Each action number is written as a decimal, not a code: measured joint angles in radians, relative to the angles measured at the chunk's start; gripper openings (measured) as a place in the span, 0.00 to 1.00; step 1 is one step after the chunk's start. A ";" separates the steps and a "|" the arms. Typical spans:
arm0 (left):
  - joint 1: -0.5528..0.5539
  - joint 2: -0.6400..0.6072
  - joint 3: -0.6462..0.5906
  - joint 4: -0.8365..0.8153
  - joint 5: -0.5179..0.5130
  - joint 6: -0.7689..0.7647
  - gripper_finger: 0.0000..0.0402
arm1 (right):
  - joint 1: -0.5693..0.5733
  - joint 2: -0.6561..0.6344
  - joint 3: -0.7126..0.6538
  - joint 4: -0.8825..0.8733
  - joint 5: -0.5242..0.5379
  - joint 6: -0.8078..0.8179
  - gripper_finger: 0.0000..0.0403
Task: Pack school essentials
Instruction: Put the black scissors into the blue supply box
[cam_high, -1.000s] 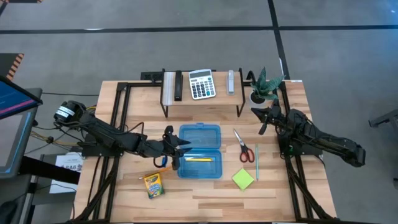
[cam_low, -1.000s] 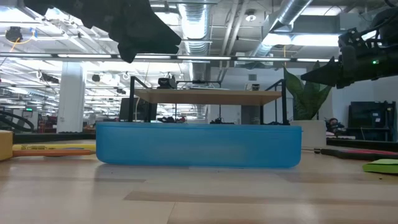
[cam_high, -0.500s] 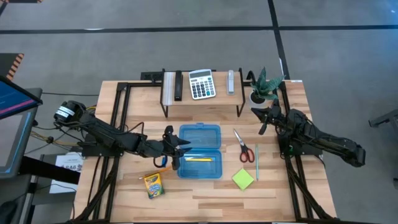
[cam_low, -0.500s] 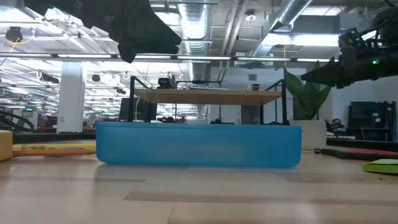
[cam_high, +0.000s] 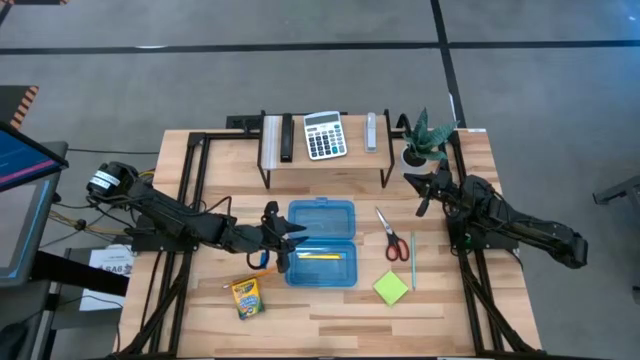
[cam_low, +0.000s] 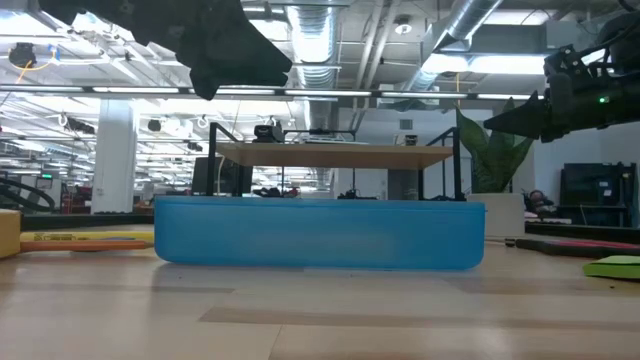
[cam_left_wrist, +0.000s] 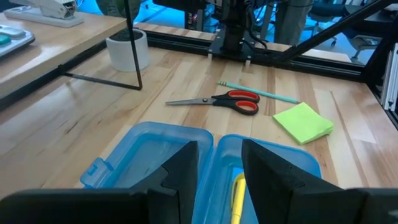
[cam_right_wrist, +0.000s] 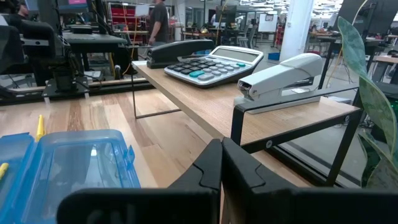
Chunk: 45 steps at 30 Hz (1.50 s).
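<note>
The open blue pencil case (cam_high: 321, 242) lies in front of the raised wooden shelf (cam_high: 325, 152); its tray half, farther from the shelf, already holds a yellow pencil (cam_high: 320, 256). It looks like thin, light plastic that will skid on the wood if nudged, so anything going in should be lowered, not pushed.

Of the loose essentials, the crayon box (cam_high: 245, 297) lies off the case's near-left corner. Cardboard, light and crushable, it is best pinched across its narrow sides. The lime-green sticky-note pad (cam_high: 391, 288) sits off the near-right corner. It is soft and layered, so grip its edges. The red-handled scissors (cam_high: 392, 235) lie just right of the case. Stiff and flat, they are easiest taken at the pivot. The thin green pencil (cam_high: 412, 259), beside them, is slick and liable to roll; take it mid-length.

The left gripper (cam_high: 283, 243) hangs over the case's left edge, fingers apart and empty. The right gripper (cam_high: 428, 186) waits well right of the case near the potted plant (cam_high: 417, 140), fingers pressed together.

The left wrist view shows the gap between the left fingers (cam_left_wrist: 183, 168). The right wrist view shows the stapler (cam_right_wrist: 285, 74) and calculator (cam_right_wrist: 217, 61) clearly. The low view hides the case's contents behind its wall.
</note>
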 joint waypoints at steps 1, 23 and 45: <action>0.000 0.000 0.000 0.000 0.000 0.001 0.28 | 0.000 0.000 0.000 0.000 0.000 0.000 0.07; 0.002 0.000 0.000 0.002 0.009 0.040 0.28 | 0.000 0.000 0.000 0.000 0.000 0.000 0.07; 0.007 0.000 0.000 -0.012 0.005 0.037 0.28 | 0.000 0.000 0.000 0.000 0.000 0.000 0.07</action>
